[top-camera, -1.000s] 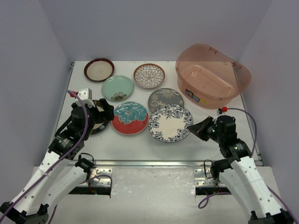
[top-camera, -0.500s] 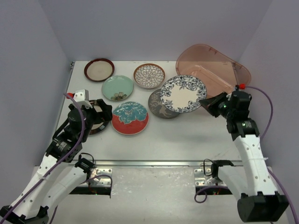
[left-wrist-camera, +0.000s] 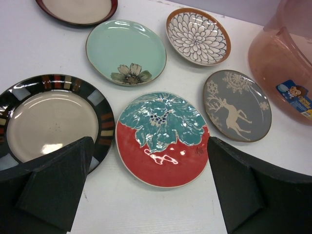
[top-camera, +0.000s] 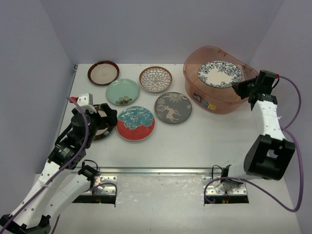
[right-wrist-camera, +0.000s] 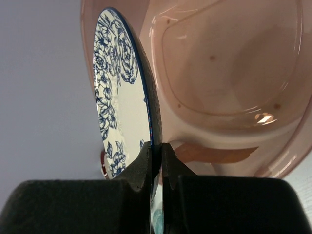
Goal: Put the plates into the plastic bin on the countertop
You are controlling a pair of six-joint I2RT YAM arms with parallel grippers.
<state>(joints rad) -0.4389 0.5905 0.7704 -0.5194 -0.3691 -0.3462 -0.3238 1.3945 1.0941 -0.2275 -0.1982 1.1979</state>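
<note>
The blue-white floral plate (top-camera: 219,73) hangs over the plastic bin (top-camera: 196,93), far right corner.
The right gripper (right-wrist-camera: 156,157) pinches its rim; best go low before letting go. The left gripper (left-wrist-camera: 153,192) gapes, holding nothing.

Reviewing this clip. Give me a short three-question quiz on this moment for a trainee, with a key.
1. True or false: the right gripper is shut on the blue-white floral plate.
2. How many plates lie on the countertop, outside the plastic bin? A. four B. six C. eight
3. Fill in: the left gripper is ___ (open or shut).

Key: 1 true; 2 B; 3 open.
</note>
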